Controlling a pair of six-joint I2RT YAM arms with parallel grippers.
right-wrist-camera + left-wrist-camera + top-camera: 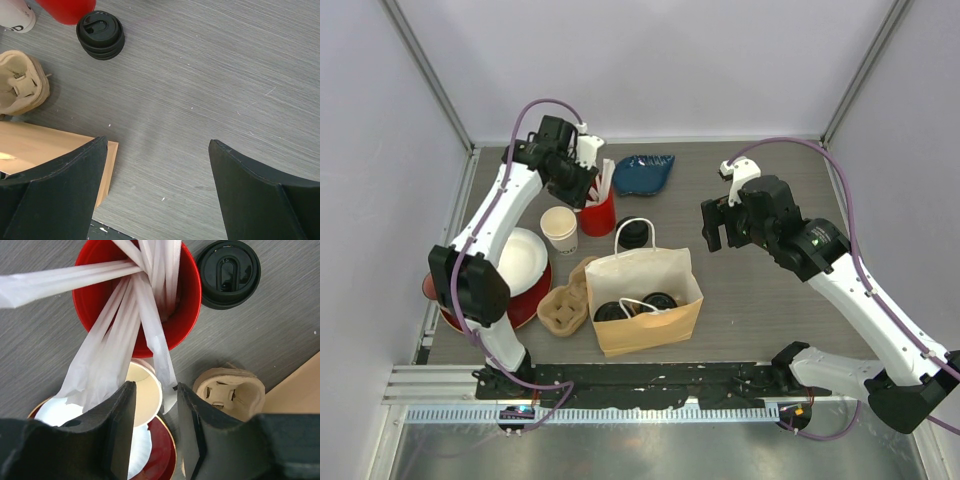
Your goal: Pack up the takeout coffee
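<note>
Top view: two cream-white paper coffee cups with round black plastic sip lids stand side by side inside the open brown paper bag: the left lidded cup and the right lidded cup. Only their lids show.

A third black sip lid sits on the grey wood-grain table just behind the bag. We cannot tell whether a cup stands under it.

An unlidded cream paper cup stands beside the red plastic cup.

The moulded tan pulp cup carrier lies at the bag's left side.

Left wrist view only: the third lid's raised sip slot, and the white paper-wrapped sticks fanning out of the red cup. The left tool hangs over them with its jaws parted and released. One stick's end reaches the gap, unpinched.

Right wrist view only: the right tool is spread wide and holds nothing, over bare table right of the bag's corner. Neither wrist view shows the inside of the bag.
</note>
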